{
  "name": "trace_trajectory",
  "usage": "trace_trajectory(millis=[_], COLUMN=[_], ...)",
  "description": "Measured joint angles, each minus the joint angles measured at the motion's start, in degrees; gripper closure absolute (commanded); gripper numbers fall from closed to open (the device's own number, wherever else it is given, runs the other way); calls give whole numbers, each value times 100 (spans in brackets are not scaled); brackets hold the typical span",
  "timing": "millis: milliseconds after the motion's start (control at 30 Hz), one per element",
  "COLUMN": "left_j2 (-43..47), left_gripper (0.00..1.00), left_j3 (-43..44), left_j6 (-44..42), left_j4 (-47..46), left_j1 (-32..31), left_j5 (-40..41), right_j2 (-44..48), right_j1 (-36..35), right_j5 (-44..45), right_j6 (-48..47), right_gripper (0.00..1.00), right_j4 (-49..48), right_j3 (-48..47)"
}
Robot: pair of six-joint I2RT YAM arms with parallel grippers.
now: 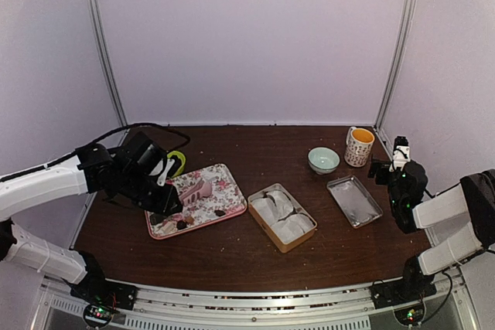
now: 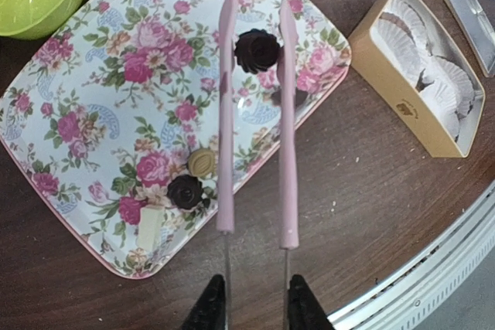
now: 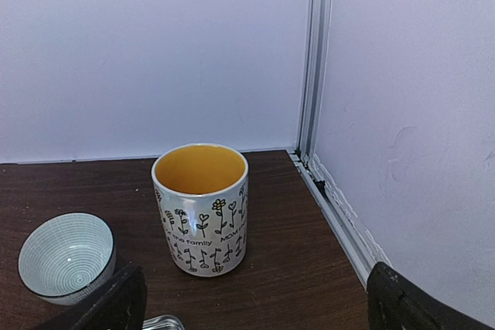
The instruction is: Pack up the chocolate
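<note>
The left gripper (image 2: 247, 307) was clamped on the handles of the pink tongs (image 2: 225, 113), and the two arms reached out over the floral tray (image 2: 93, 98). Right between them sat a dark fluted chocolate (image 2: 257, 49), near the tray's front edge, with an arm hovering above each side. It was not yet pinched, only bracketed in the wrist view.

Three more pieces waited nearer the left gripper: a tan round one (image 2: 203, 161), a dark one (image 2: 186, 190) just beside it, and a whitish lump (image 2: 151, 226) by the near rim. All lay just outside the left tong arm.

This looked like the pick, an early step. The tan box (image 2: 402, 106) stood just off the tray's right corner, and its white paper cups (image 2: 433, 75) showed no chocolate.

Next would come a lowering of the tongs around the chocolate, a squeeze, a straight lift and a short swing right to drop the piece into a cup. The long, springy tongs could let a small, ridged piece twist out, so a gentle, level carry seemed wise.

Over on the other side, the right gripper (image 3: 255, 307) hung with its fingers spread wide, holding nothing, facing the flowered mug (image 3: 203, 206) and a small pale bowl (image 3: 66, 256).
</note>
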State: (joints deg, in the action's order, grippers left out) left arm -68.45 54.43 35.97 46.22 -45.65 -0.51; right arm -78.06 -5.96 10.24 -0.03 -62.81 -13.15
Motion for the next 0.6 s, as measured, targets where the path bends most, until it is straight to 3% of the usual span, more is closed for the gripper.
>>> trace_trajectory(millis=[367, 600], left_j2=[-186, -863], left_gripper=[76, 76], left_j3=[238, 837], left_j6=[118, 144], left_j4=[-527, -938], left_j1=[-208, -544], left_j5=[-511, -730], right_j2=[0, 0], right_j1=[0, 0], right_j5=[0, 0], right_j6=[0, 0], right_gripper=[0, 0], right_j4=[0, 0], right_j3=[0, 0])
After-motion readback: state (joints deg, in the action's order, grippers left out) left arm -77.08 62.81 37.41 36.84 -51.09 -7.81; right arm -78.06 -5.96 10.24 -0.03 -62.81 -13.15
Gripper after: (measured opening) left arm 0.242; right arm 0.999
